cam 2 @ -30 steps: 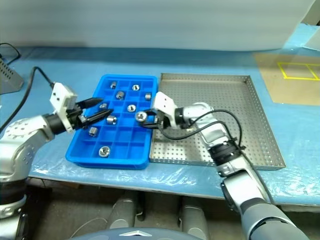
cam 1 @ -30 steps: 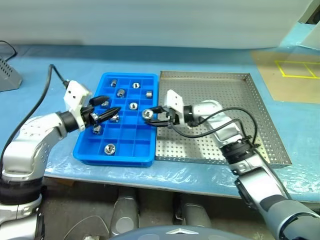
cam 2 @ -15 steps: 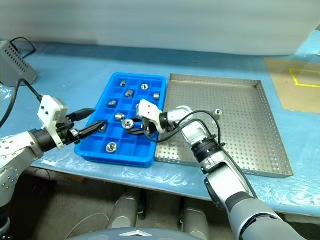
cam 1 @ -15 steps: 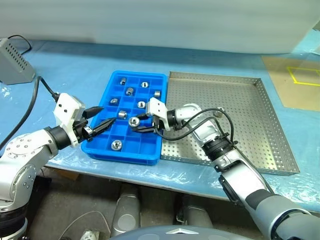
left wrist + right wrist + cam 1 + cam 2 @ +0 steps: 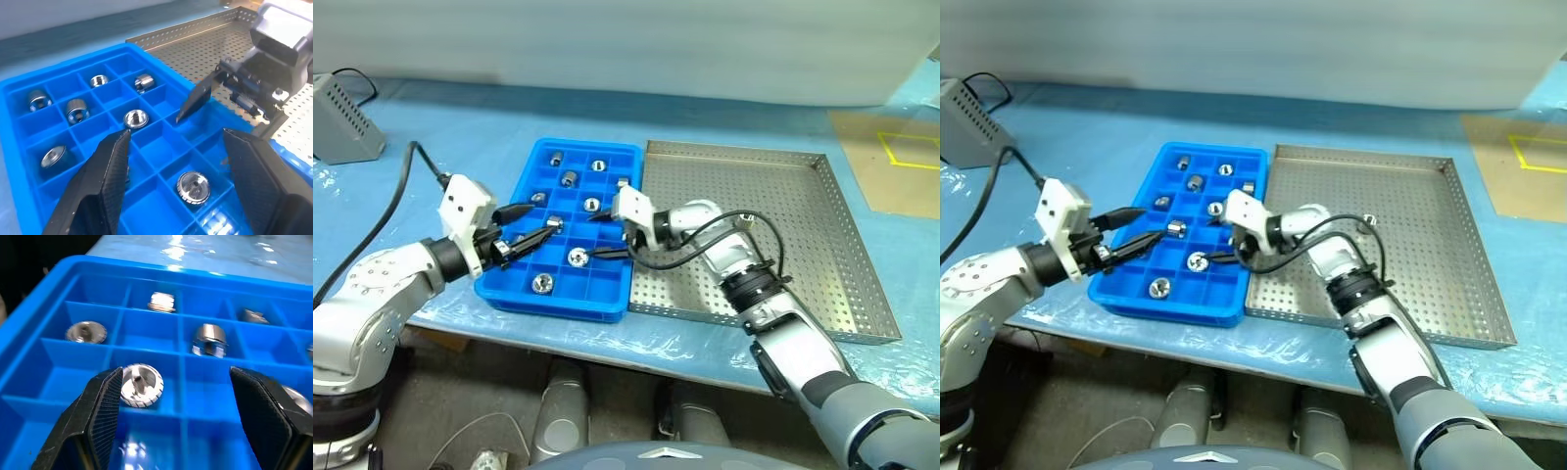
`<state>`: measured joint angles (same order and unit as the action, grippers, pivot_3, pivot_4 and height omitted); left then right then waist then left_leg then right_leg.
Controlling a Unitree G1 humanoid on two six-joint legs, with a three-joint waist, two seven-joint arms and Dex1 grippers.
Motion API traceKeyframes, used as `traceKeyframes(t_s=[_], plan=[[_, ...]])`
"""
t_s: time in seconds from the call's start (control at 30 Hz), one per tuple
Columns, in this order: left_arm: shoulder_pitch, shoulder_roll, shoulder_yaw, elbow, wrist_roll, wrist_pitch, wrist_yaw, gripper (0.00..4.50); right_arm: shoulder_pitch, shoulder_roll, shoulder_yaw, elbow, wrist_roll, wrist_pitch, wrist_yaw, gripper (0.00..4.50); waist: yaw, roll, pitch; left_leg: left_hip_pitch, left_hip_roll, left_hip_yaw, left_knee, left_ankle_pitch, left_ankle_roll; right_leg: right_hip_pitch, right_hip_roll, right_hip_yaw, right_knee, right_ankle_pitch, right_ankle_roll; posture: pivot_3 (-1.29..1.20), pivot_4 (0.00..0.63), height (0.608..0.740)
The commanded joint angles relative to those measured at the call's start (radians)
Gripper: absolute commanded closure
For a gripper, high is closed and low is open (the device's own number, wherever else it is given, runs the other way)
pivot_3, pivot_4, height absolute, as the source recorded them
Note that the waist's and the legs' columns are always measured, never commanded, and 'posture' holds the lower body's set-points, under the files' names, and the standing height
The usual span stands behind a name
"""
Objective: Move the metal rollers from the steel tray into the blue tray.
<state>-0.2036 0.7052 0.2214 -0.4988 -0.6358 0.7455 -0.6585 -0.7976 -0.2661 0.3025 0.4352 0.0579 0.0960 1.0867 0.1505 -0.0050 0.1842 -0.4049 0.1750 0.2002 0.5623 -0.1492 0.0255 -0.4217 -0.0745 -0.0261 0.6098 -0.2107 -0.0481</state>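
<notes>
The blue tray [image 5: 558, 305] lies to the left of the steel tray [image 5: 783, 255] on the blue table. Several metal rollers sit in its compartments. My right gripper [image 5: 602, 235] hangs open over the tray's near right part. Just beside its lower finger, one roller [image 5: 577, 257] lies loose in a compartment, seen close up as the roller [image 5: 141, 384] between the open fingers [image 5: 98, 416]. My left gripper [image 5: 530, 225] stands open and empty over the tray's left side, and its wrist view looks past its fingers [image 5: 105, 171] at the compartments. One roller [image 5: 741, 223] lies in the steel tray.
A grey box [image 5: 342, 117] stands at the back left, with a black cable [image 5: 382, 230] looping behind it. A brown sheet with yellow tape lines [image 5: 901, 147] lies at the far right. The table's front edge runs just below both trays.
My right gripper has opened and let go of the roller, which now lies in a compartment of the blue tray. The left gripper has stayed open over the tray.
</notes>
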Motion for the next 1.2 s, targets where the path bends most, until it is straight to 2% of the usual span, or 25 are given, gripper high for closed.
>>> traceKeyframes(t_s=[0.03, 0.13, 0.23, 0.4, 0.63, 0.9, 1.2], plan=[[-0.077, -0.021, -0.065, 0.057, 0.020, -0.058, -0.043, 1.34, -0.001, -0.083, -0.123, -0.115, 0.063, 0.065, -0.030, 0.89, -0.001, 0.000, 0.000, 0.000, 0.000, 0.000, 0.000, 0.000, 0.000, 0.000, 0.000, 0.000, 0.000, 0.000, 0.000, 0.10, 0.150, 0.740], [-0.136, -0.064, -0.144, 0.130, 0.047, -0.099, -0.082, 1.34, 0.047, -0.182, -0.198, -0.176, 0.108, 0.157, -0.021, 0.89, -0.007, -0.001, 0.000, 0.000, 0.000, 0.001, 0.000, 0.000, 0.000, 0.000, 0.000, 0.000, 0.000, 0.000, 0.000, 0.05, 0.150, 0.740], [-0.176, -0.104, -0.217, 0.197, 0.091, -0.148, -0.117, 1.34, 0.121, -0.261, -0.216, -0.209, 0.094, 0.188, -0.031, 0.89, -0.022, -0.001, -0.001, 0.000, 0.000, 0.001, 0.000, 0.000, 0.000, 0.000, 0.000, 0.001, -0.001, 0.000, 0.000, 0.00, 0.150, 0.740], [-0.227, -0.159, -0.262, 0.268, 0.108, -0.185, -0.155, 1.34, 0.203, -0.315, -0.227, -0.255, 0.089, 0.231, -0.067, 0.89, -0.073, -0.001, -0.001, 0.000, 0.000, 0.002, 0.001, 0.000, 0.001, -0.001, 0.001, 0.001, 0.000, 0.000, 0.000, -0.05, 0.150, 0.740], [-0.245, -0.187, -0.298, 0.306, 0.137, -0.213, -0.188, 1.34, 0.243, -0.294, -0.246, -0.200, 0.100, 0.242, -0.146, 0.89, -0.107, -0.001, -0.001, 0.001, 0.001, 0.002, 0.002, 0.000, 0.001, 0.000, 0.001, 0.001, 0.002, 0.000, -0.001, -0.06, 0.150, 0.740], [-0.233, -0.175, -0.279, 0.308, 0.149, -0.213, -0.190, 1.34, 0.230, -0.254, -0.244, -0.052, 0.095, 0.197, -0.194, 0.89, -0.105, -0.001, -0.001, 0.001, 0.001, 0.002, 0.003, 0.000, 0.001, 0.001, 0.001, 0.001, 0.001, 0.001, -0.001, -0.04, 0.150, 0.740], [-0.225, -0.164, -0.269, 0.325, 0.172, -0.221, -0.175, 1.34, 0.220, -0.227, -0.222, 0.000, 0.076, 0.154, -0.199, 0.89, -0.104, -0.001, -0.001, 0.001, 0.001, 0.002, 0.004, 0.000, 0.002, 0.001, 0.001, 0.001, 0.002, 0.001, -0.001, -0.03, 0.150, 0.740]])
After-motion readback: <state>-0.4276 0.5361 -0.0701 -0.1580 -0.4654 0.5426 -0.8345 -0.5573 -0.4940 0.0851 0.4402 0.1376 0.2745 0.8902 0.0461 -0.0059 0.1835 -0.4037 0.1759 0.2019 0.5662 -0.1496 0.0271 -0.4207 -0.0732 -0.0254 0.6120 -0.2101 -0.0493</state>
